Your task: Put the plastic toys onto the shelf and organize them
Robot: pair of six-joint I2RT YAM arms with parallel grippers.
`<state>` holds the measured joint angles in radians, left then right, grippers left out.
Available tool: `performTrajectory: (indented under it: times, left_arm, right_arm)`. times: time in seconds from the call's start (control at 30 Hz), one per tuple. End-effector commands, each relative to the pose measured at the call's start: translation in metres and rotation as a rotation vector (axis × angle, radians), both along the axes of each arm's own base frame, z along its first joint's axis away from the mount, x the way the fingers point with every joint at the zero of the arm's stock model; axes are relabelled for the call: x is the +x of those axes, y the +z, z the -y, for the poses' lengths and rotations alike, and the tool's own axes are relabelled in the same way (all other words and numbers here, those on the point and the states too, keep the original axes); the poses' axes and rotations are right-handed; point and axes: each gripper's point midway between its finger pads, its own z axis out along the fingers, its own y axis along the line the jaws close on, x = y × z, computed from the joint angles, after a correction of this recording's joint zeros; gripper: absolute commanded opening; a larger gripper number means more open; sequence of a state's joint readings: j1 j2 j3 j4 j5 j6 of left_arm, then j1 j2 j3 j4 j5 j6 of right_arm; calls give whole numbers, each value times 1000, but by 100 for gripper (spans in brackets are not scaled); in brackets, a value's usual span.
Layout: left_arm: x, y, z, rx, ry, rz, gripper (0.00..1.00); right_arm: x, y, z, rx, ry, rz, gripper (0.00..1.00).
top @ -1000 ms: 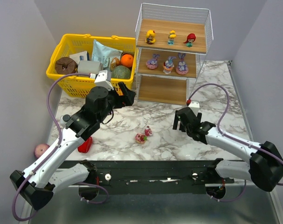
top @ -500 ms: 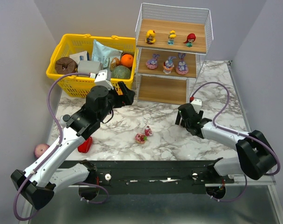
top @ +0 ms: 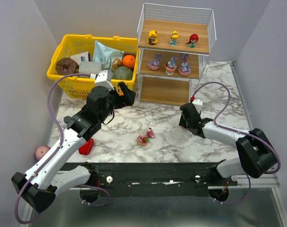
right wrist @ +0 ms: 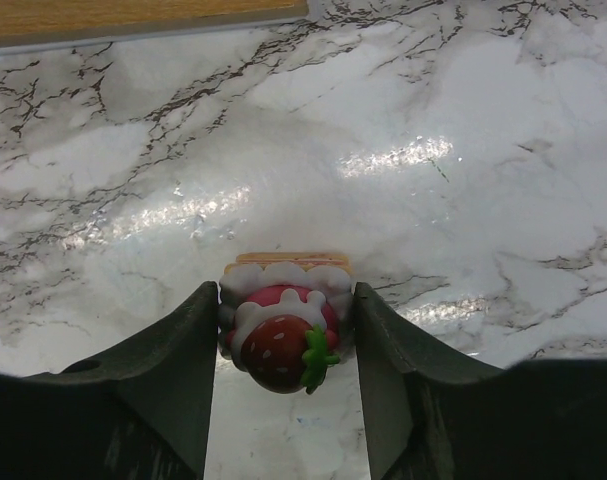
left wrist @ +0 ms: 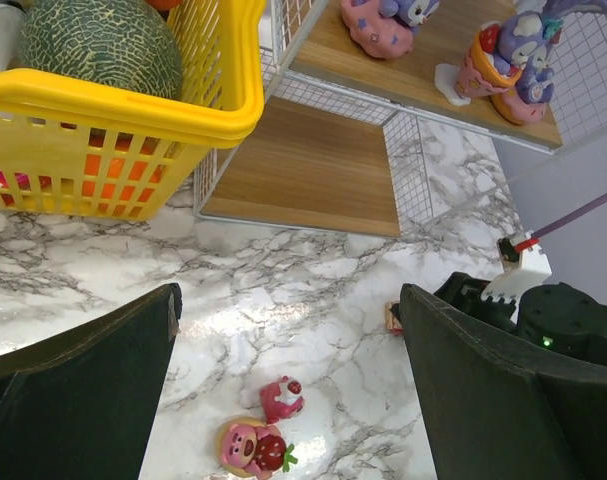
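Observation:
The shelf [top: 164,92] holds three tiny dolls [top: 174,37] on its top board and three purple bunny figures [top: 171,65] on the middle one; the bottom board [left wrist: 303,170] is bare. My right gripper [top: 185,122] is low on the marble, and its fingers press both sides of a strawberry-topped pink toy [right wrist: 283,340], as the right wrist view [right wrist: 285,320] shows. Two more pink-red toys [top: 143,139] [top: 150,133] lie mid-table. My left gripper [top: 126,94] hangs open above the marble, and the round toy [left wrist: 253,447] and the small one [left wrist: 282,398] show between its fingers [left wrist: 113,380].
A yellow basket [top: 63,52] full of groceries stands left of the shelf. A red bell pepper [top: 86,146] lies under the left arm, and a pink ball [top: 41,152] sits at the table's left edge. A purple cable [top: 219,101] loops over the right arm.
My right gripper has slid back toward the shelf and down over the strawberry toy, and its fingers have come together on it. The left arm has barely moved.

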<state>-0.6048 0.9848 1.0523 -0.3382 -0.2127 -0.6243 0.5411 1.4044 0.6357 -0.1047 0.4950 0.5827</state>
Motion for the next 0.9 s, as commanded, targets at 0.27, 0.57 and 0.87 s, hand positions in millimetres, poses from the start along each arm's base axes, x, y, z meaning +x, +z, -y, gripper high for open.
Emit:
performTrajectory:
  times: [0.27, 0.57, 0.87]
  left_arm:
    - [-11, 9, -10, -6, -4, 17, 99]
    - [-36, -11, -15, 57, -83, -23, 99]
    - [-76, -8, -42, 58, -95, 27, 99]
  right_arm:
    - [51, 76, -36, 109, 55, 178, 23]
    - [81, 85, -45, 137, 11, 279, 24]
    - [92, 74, -45, 141, -3, 346, 24]
